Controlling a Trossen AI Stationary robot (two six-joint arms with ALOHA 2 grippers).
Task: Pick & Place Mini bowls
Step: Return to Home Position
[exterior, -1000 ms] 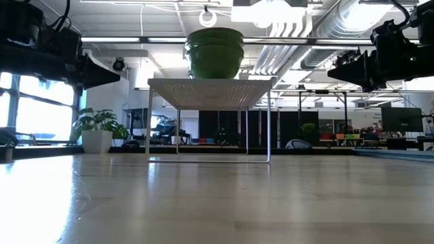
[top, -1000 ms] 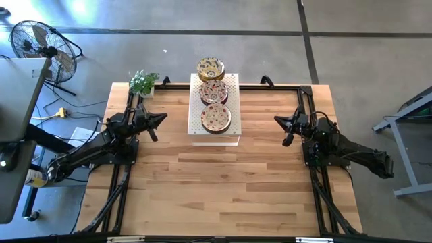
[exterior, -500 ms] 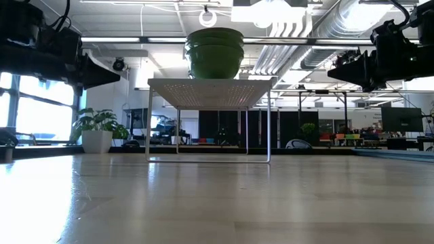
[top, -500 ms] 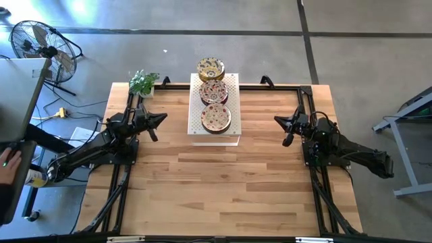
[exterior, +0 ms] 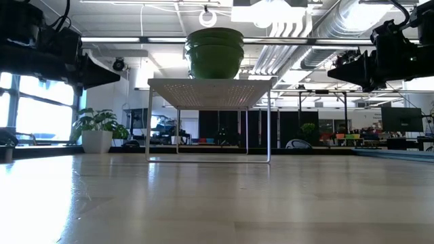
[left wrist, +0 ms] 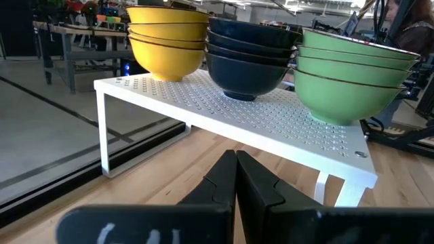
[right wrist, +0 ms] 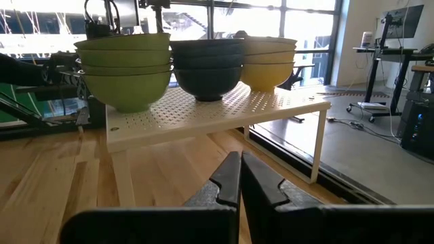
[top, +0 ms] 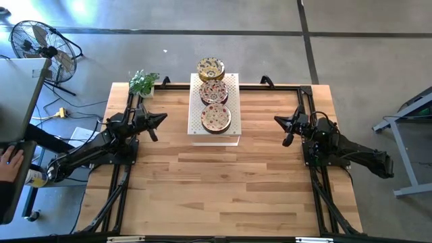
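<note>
High view: three stacks of small round floral-patterned mini bowls [top: 213, 92] sit in a row on a white perforated metal shelf [top: 233, 82] at the far middle of the wooden worktop [top: 223, 182]. The left gripper [top: 160, 119] and the right gripper [top: 277, 120] hang on either side of the shelf, well apart from it, pointing inward. A person's hand [top: 9, 159] shows off the worktop's left side.

Low view: the green-sided stack [exterior: 215, 53] stands on the shelf's near end.

Left wrist view: the yellow-sided stack [left wrist: 168, 41], dark blue-sided stack [left wrist: 249, 59] and green-sided stack stand in line. The left gripper's fingers are pressed together, holding nothing.

Right wrist view: the right gripper's fingers likewise meet, empty, facing the same three stacks.
</note>
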